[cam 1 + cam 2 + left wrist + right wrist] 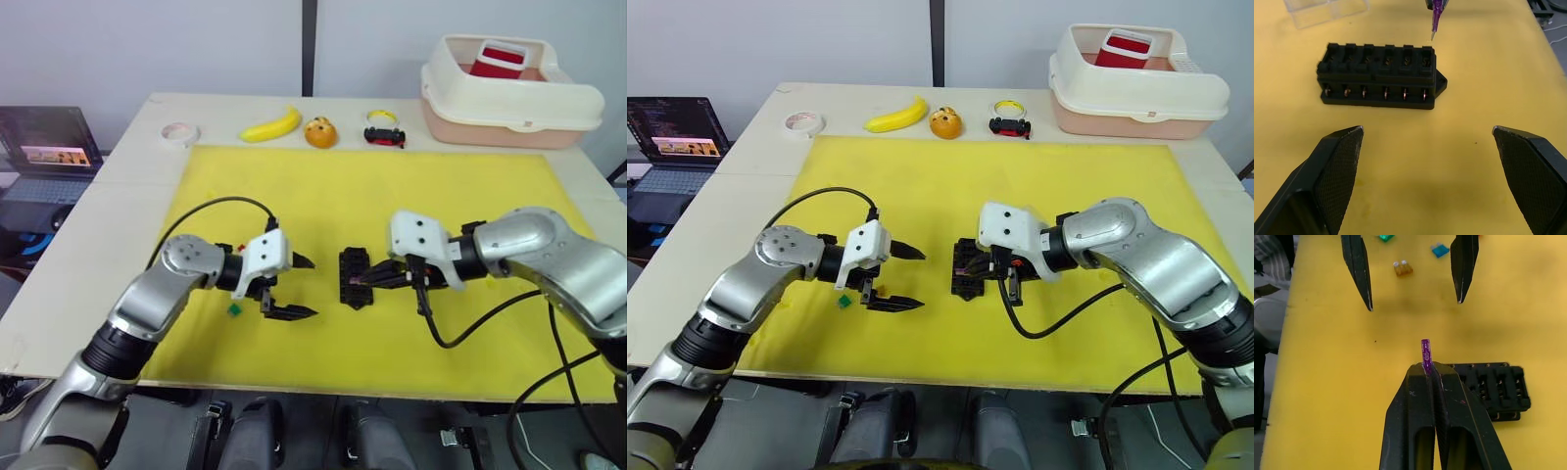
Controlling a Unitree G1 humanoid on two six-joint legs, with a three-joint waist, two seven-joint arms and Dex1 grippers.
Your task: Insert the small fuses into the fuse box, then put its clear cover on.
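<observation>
I work in what looks like a robotics lab: a pale table (118, 176) with a yellow mat (392, 196), an open laptop (44, 157) alongside, plain grey partition walls (147, 49) behind.

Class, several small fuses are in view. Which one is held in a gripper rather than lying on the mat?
The purple fuse, pinched in the right gripper beside the fuse box; the others lie loose.

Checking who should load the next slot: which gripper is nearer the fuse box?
Right. The right gripper, shut on the purple fuse, is at the fuse box edge. The left gripper, open, sits apart on the box's other side.
</observation>
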